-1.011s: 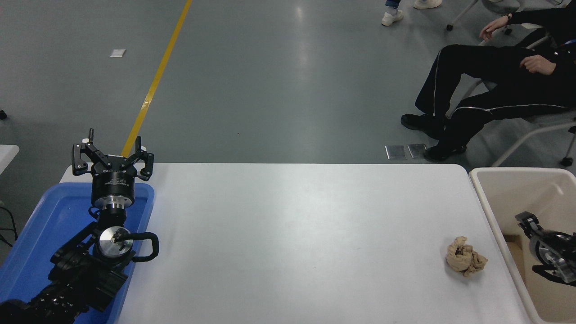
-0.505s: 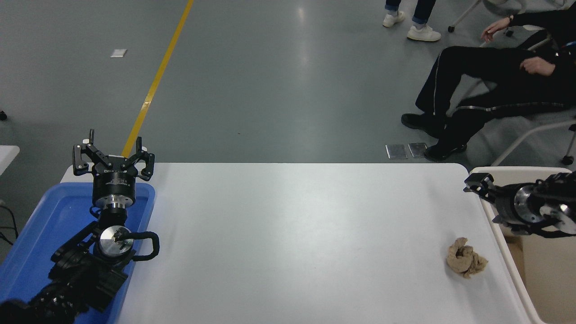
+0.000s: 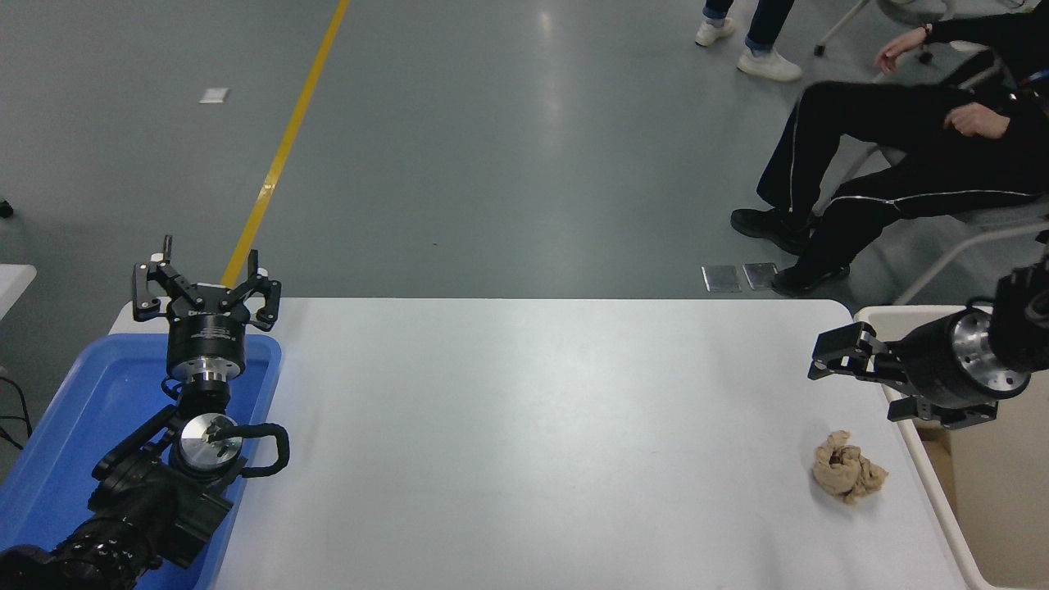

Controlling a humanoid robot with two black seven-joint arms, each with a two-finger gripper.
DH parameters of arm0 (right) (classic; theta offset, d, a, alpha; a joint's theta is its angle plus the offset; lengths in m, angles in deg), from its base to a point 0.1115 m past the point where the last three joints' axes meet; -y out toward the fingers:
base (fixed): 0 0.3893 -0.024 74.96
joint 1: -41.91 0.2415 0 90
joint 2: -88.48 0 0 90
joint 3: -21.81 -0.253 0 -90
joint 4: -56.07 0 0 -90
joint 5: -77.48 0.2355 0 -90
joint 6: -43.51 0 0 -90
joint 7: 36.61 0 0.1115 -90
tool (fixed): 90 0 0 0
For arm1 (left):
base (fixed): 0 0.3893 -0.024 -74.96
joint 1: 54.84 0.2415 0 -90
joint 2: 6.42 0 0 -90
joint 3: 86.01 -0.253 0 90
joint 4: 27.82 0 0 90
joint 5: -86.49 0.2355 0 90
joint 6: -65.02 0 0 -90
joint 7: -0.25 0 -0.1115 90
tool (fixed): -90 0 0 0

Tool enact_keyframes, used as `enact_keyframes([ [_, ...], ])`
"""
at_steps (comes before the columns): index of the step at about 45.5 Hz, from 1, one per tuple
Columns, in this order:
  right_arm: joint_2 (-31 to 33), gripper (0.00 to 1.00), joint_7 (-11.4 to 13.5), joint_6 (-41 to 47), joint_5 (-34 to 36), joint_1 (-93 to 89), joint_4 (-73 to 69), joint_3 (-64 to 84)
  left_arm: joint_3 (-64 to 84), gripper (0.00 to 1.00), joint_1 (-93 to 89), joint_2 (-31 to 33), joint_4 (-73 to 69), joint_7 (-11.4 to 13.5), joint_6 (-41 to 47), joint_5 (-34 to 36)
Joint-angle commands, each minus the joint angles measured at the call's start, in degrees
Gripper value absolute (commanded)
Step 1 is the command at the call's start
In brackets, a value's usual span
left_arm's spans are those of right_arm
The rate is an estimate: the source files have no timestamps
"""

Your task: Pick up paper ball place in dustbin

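Note:
The paper ball [image 3: 847, 477], a crumpled tan-brown wad, lies on the white table [image 3: 533, 426] near its right edge. The cream-beige dustbin [image 3: 941, 510] stands just right of the table, and the ball lies close beside its left rim. My right gripper [image 3: 852, 375] comes in from the right edge over the bin's far left corner. It points mostly down, open and empty, above and a little beyond the ball. My left gripper [image 3: 205, 283] is parked open at the lower left, over the far end of a blue tray.
A shallow blue plastic tray [image 3: 74, 410] sits at the table's left edge under the left arm. A person in black sits on a chair beyond the table's far right corner [image 3: 901, 156]. Another person's feet [image 3: 758, 49] show at the top.
My right gripper has risen out of the dustbin and swung left over its rim, now reaching over the table's right edge. The paper ball and left arm have not moved.

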Motion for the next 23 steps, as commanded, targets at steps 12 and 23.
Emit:
enact_keyframes([
  [12,-1.1,1.00,0.1,17.0,0.0,15.4,-4.1,3.4,0.0,0.99,0.0,0.0,0.0,0.0,0.0,-0.1],
  [23,-1.6,1.00,0.2,21.8,0.1,20.6,-4.1,3.4,0.0,0.99,0.0,0.0,0.0,0.0,0.0,0.0],
])
